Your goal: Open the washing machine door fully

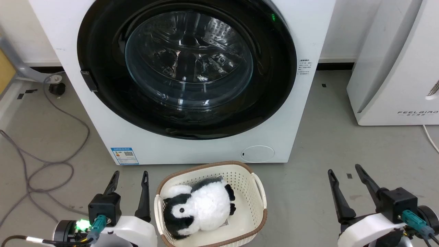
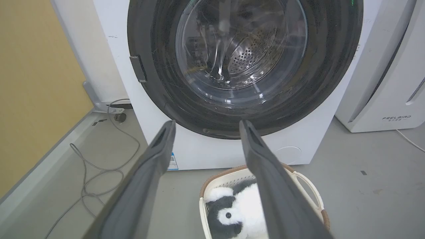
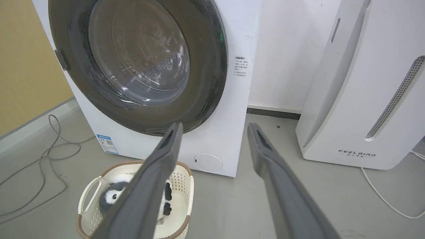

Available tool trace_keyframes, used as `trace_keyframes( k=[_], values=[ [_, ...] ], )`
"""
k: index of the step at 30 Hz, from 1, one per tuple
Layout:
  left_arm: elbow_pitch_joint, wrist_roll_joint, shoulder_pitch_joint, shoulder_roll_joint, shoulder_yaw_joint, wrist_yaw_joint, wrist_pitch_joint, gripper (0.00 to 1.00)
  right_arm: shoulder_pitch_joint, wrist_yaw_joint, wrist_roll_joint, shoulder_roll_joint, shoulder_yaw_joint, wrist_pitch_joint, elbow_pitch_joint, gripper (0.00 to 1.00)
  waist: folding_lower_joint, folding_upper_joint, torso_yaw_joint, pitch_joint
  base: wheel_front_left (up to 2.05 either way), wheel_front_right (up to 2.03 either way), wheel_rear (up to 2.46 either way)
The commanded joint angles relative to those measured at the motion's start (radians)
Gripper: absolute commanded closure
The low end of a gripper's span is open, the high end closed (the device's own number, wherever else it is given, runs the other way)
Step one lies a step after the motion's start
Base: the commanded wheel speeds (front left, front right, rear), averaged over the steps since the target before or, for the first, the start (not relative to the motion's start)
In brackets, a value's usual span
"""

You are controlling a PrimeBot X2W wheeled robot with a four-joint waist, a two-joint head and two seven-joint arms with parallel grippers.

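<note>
My left pincer (image 1: 131,173): released, 2 fingers spread and empty, low at my left, well short of the machine
My right pincer (image 1: 343,168): released as well, spread a little wider, empty, low at my right over bare floor (image 1: 308,192)
Washing machine door (image 1: 187,68): shut flush in the front of the washing machine (image 1: 192,151), straight ahead of me, touched by neither pincer
Step in hand: I judge it to be the reach to the door's rim; the opening is not yet begun
Doing it well: a small dark block (image 1: 89,80) sits on the rim at my left and I take it for the hinge, so the free edge should be at my right; I see no plain handle recess, so I would search there, hook 1 finger behind the rim and pull along an arc, not straight back
Edges: the glossy rim lies nearly level with the white front, leaving little to catch; the bulging glass offers no grip
Basket (image 1: 205,166): stands just before the machine, below the door and between my pincers, holding a plush penguin (image 1: 199,206); my arm must pass beside it
Open room: the floor at my right is free up to the white appliance (image 1: 394,68); at my left the door would swing out above the cables (image 1: 51,164)
</note>
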Motion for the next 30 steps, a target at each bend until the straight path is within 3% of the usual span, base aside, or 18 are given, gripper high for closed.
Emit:
trace_keyframes(
  k=[1,11,13,22,30],
  values=[
    [0.000,-0.007,-0.007,0.000,-0.002,0.008,-0.010,0.00,-0.001,0.000,0.017,0.000,-0.004,-0.012,-0.008,0.00,0.0000,0.0000,0.000,0.000,0.00,0.00,0.00],
    [-0.001,-0.010,-0.012,0.000,-0.011,0.021,-0.031,0.00,0.001,0.000,0.063,0.000,-0.005,-0.033,-0.023,0.00,0.0000,0.0000,0.002,0.001,0.00,0.00,0.00],
    [-0.001,-0.011,-0.012,0.000,-0.013,0.024,-0.035,0.00,0.001,0.000,0.075,0.000,-0.005,-0.037,-0.025,1.00,0.0000,0.0000,0.003,0.001,0.00,0.00,0.00],
    [0.002,-0.016,-0.015,0.000,-0.020,0.034,-0.054,0.00,0.003,0.000,0.233,0.000,0.005,-0.055,-0.014,1.00,0.0000,0.0000,0.004,0.002,0.00,0.00,0.00],
    [0.003,-0.019,-0.018,0.000,-0.028,0.044,-0.071,0.00,0.004,0.000,0.470,0.000,0.020,-0.072,0.001,1.00,0.0000,0.0000,0.007,0.005,0.00,0.00,0.00]
  ],
)
